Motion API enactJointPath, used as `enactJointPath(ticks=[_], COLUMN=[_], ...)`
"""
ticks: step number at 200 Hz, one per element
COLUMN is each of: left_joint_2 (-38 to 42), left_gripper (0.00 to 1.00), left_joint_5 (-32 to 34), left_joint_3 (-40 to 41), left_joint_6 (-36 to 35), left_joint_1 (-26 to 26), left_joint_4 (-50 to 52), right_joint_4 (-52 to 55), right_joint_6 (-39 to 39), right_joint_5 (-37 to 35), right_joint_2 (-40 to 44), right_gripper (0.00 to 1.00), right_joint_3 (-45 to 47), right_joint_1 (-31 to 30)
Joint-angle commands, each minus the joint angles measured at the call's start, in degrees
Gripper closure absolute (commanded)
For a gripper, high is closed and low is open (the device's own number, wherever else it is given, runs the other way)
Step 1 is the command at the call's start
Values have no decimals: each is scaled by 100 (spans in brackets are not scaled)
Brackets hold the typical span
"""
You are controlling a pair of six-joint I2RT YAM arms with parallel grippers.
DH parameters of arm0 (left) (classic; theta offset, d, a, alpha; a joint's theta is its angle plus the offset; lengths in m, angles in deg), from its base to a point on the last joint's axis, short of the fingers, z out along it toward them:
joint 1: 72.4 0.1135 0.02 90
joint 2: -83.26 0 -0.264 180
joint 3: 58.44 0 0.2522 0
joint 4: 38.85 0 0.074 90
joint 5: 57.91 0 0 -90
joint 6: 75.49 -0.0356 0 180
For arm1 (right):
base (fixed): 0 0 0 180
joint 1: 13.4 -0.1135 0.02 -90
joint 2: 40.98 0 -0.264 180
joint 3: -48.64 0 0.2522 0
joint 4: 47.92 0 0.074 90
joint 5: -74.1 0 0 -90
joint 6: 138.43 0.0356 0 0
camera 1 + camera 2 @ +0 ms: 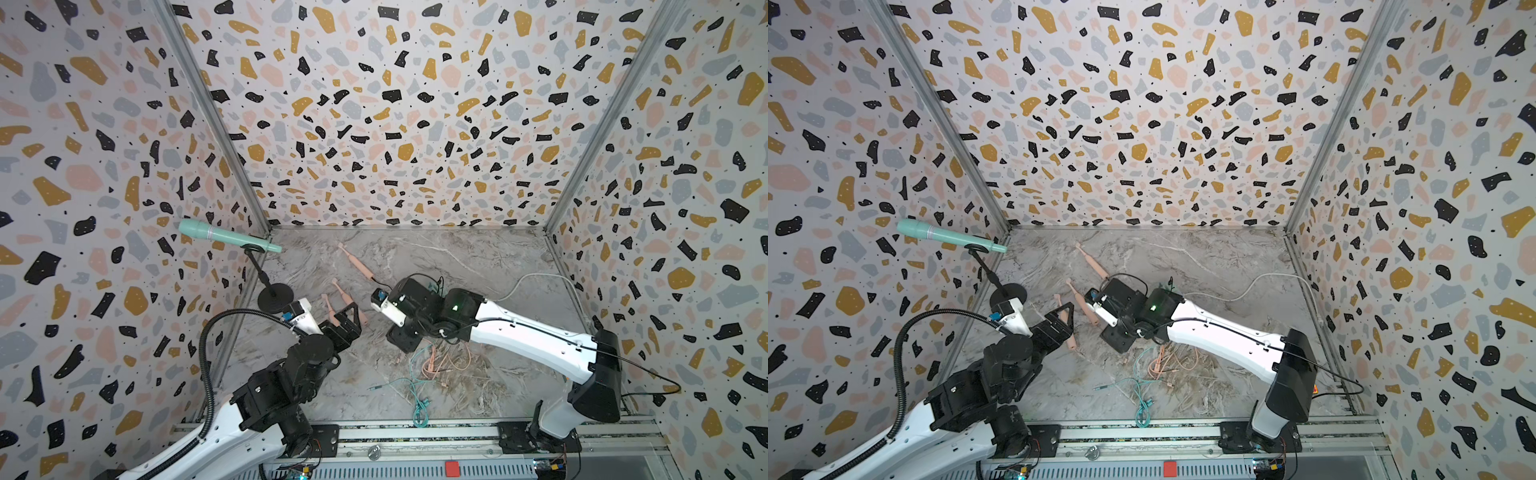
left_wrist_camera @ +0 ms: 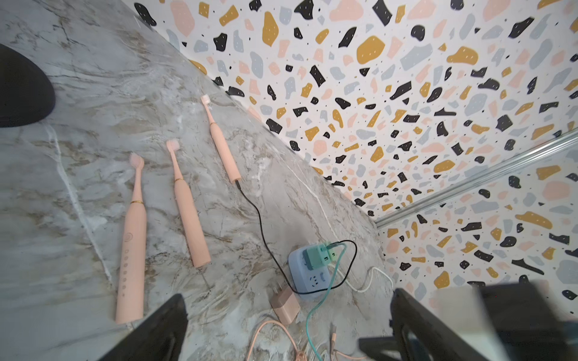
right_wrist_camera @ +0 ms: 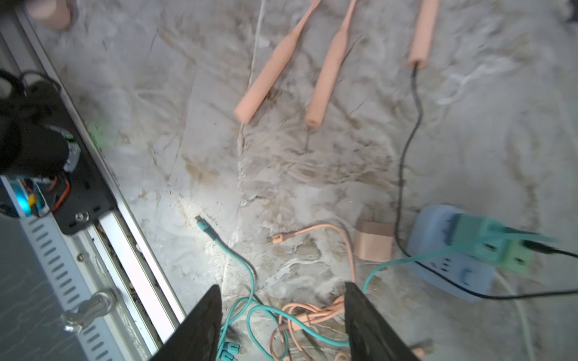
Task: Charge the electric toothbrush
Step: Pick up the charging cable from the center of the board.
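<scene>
3 pink toothbrushes lie on the marble counter [image 2: 78,93]. The far toothbrush [image 2: 223,150] already has a black cable [image 2: 262,228] in its base, running to the blue power strip [image 2: 301,275]. The middle toothbrush [image 2: 187,212] and the near toothbrush [image 2: 131,250] lie side by side, unplugged, just ahead of the left tool [image 2: 287,295], whose jaws stand wide and empty. The right tool [image 3: 281,285] hangs over the cable tangle with its jaws partly apart, holding nothing. The teal cable [image 3: 215,239] and pink cable [image 3: 276,240] loop on the counter beneath it.

The 2 cables cross under those jaws, so a pinch there could take both and drag the knot. The teal cable runs to the green adapter [image 3: 481,237] on the strip, and a hard pull could shift the strip or tug the black cable out of the far toothbrush. The pink adapter [image 3: 373,242] seems to lie loose beside the strip, so the pink cable would likely give no power. The round handles may roll when a plug is pushed in.
</scene>
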Motion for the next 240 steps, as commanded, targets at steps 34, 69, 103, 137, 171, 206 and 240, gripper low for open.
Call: enactJointPath(ticks=[34, 69, 103, 137, 171, 206, 240], left_joint_2=[81, 204, 519, 832, 1129, 1125, 1105], left_gripper=[1, 0, 1, 1, 0, 1, 1], left_joint_5=[296, 392, 762, 1217, 1341, 1328, 1355], left_joint_3=[-14, 88, 119, 71, 205, 272, 272], left_joint_6=[-32, 258, 651, 1038, 1224, 1274, 1255], left_joint_1=[72, 83, 82, 83, 83, 83, 86], left_joint_4=[172, 415, 770, 1157, 1267, 1287, 1272], right_joint_4=[-749, -1155, -1881, -2041, -2282, -2392, -2506], right_joint_6=[-562, -1132, -1230, -1521, -1735, -1802, -1810], right_joint_5=[380, 813, 1039, 901, 559, 368, 152], right_joint_2=[-649, -807, -707, -1073, -1385, -1543, -1633], right_gripper=[39, 44, 46, 52, 56, 62, 69], right_joint_3=[265, 839, 1457, 1369, 1421, 1419, 1413], right_joint_1=[109, -412, -542, -731, -942, -1082, -1140])
